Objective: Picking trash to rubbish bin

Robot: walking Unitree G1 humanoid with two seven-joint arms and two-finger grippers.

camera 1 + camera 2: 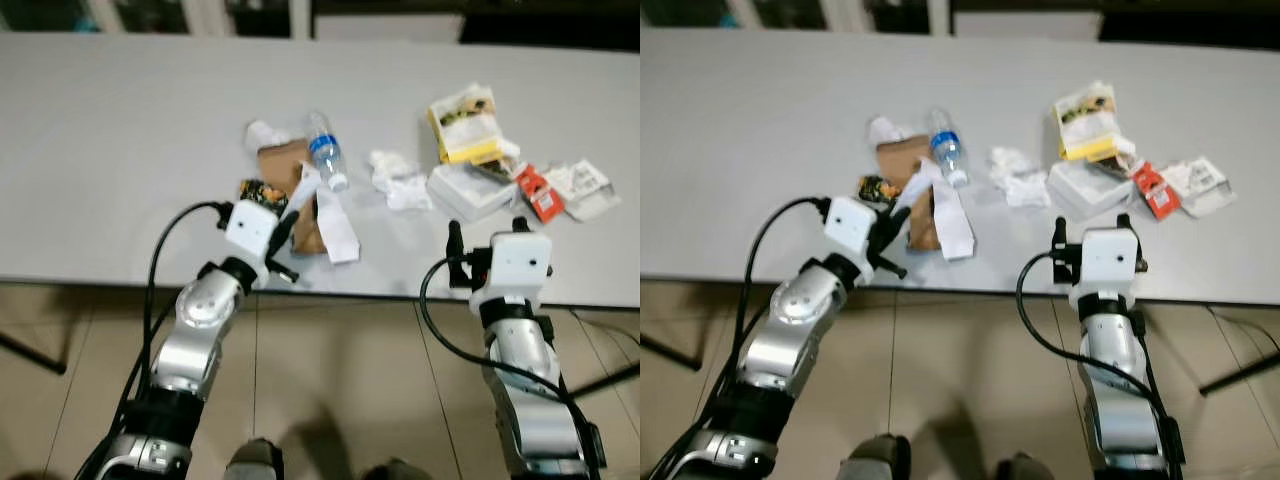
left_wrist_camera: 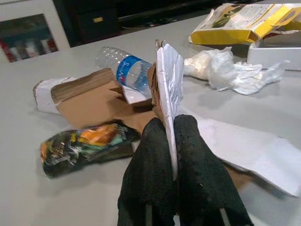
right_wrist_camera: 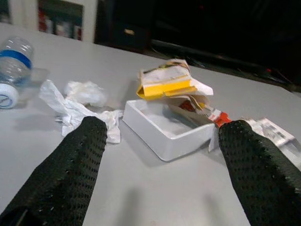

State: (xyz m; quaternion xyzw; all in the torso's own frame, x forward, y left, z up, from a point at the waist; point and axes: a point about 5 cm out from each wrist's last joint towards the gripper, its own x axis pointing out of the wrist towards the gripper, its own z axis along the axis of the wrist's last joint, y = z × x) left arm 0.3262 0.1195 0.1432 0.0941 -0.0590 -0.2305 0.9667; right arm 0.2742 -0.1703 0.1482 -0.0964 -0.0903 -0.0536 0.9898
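At 7 o'clock on the tabletop (image 1: 120, 130), left tool (image 2: 173, 141) pinches light, floppy cardboard scrap (image 2: 165, 70) by its edge; right tool (image 3: 157, 155) gapes near white tray (image 3: 164, 127), unladen.

Lighting was pretty even and cool from overhead, so the surface (image 1: 120, 150) looked flat grey with only soft shadows. Head views were a bit soft, nothing crisp. Wrist views had a dark background, and the close-up fingers (image 3: 80, 169) came out fairly sharp.
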